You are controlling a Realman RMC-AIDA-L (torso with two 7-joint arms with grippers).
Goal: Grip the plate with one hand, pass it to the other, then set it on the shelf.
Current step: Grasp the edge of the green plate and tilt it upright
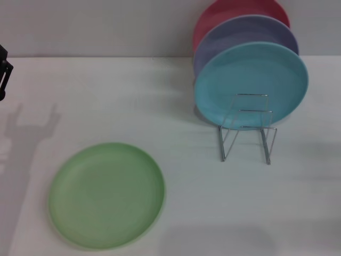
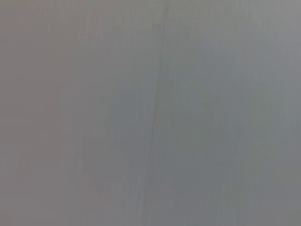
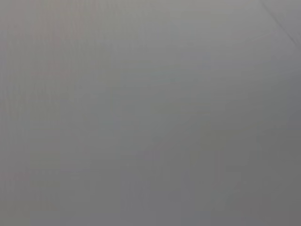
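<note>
The light green plate (image 1: 106,194) lies flat on the white table at the front left in the head view. The wire shelf (image 1: 222,146) stands at the right middle, its front loops empty. Only a black sliver of my left gripper (image 1: 3,74) shows at the far left edge, well away from the plate and above the table; its shadow falls on the table beside it. My right gripper is out of view. Both wrist views show only a plain grey surface.
A turquoise plate (image 1: 250,85), a lavender plate (image 1: 250,32) and a red plate (image 1: 234,10) stand upright in the back of the shelf. The white table (image 1: 133,96) meets a grey wall at the back.
</note>
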